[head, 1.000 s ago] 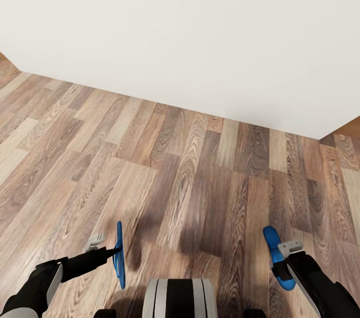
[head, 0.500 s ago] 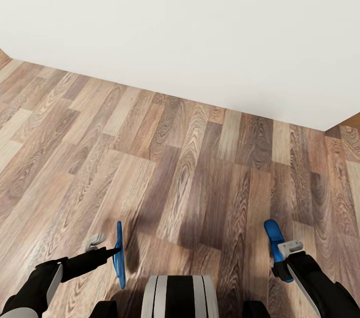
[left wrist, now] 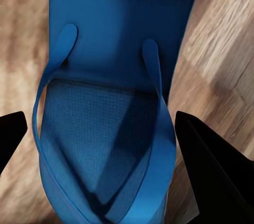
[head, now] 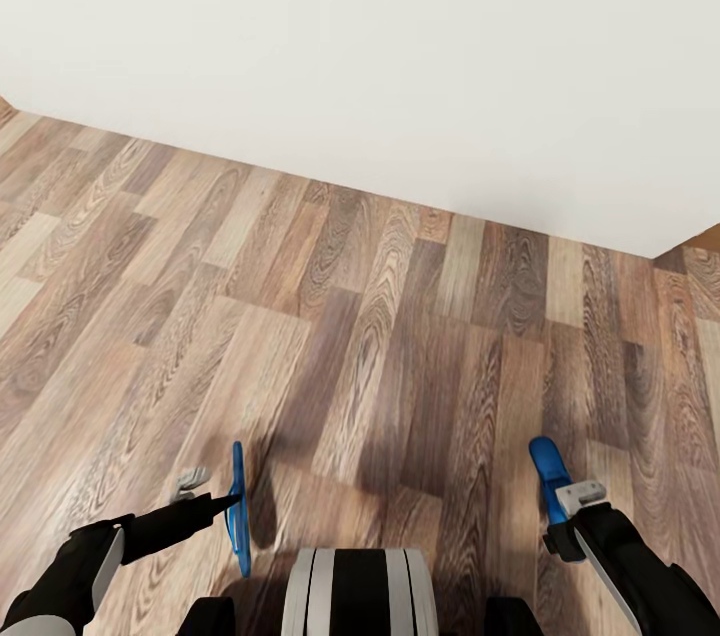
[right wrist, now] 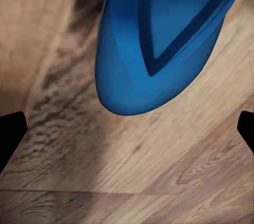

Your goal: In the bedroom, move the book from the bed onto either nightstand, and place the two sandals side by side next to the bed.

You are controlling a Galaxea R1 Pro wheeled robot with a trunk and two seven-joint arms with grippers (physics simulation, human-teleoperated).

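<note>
One sandal was in transit, in the left gripper, carried low above the wood-plank floor (head: 380,336). We used the white wall (head: 400,46) as landmark. The left sandal (head: 238,508) hung edge-on in the left gripper (head: 212,499), well short of the wall; the left wrist view showed its straps (left wrist: 153,76) between the dark fingertips (left wrist: 211,171). The right sandal (head: 549,476) lay on the floor by the open right gripper (head: 572,506), nearer to the wall than the left one.

Over the last second the wall's base line shifted slightly in the head view and only the left sandal kept its place relative to the arms. We judged that the base was moving, not the sandals; placement beside the bed remained undone.
</note>
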